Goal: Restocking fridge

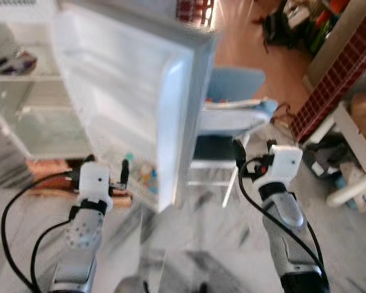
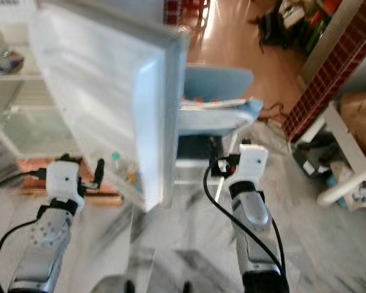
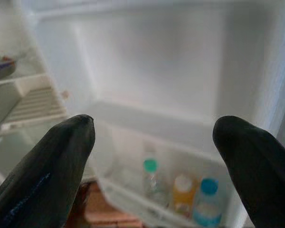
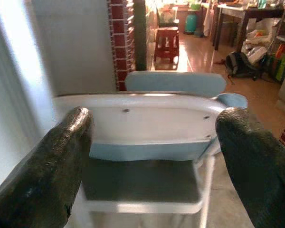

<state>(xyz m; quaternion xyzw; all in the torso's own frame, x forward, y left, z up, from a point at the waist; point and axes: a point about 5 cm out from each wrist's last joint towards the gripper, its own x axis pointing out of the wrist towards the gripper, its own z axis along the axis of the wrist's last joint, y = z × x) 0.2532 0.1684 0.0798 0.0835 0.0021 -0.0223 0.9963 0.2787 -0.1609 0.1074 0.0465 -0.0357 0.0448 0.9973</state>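
My fridge door (image 1: 134, 91) stands swung open ahead of me. My left gripper (image 3: 154, 142) is spread wide and empty, aimed at the door's lower shelf, where three bottles (image 3: 180, 190) stand beyond and between its fingers. My right gripper (image 4: 154, 156), also wide and empty, faces a blue chair (image 4: 175, 85) carrying a white tray (image 4: 142, 118). I judge I'm between loads; next I need something to stock from that tray.

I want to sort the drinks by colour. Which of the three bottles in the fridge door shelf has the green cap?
The clear bottle, the one nearest the left gripper's left-hand finger. The orange bottle beside it has a white cap, the last bottle a blue one.
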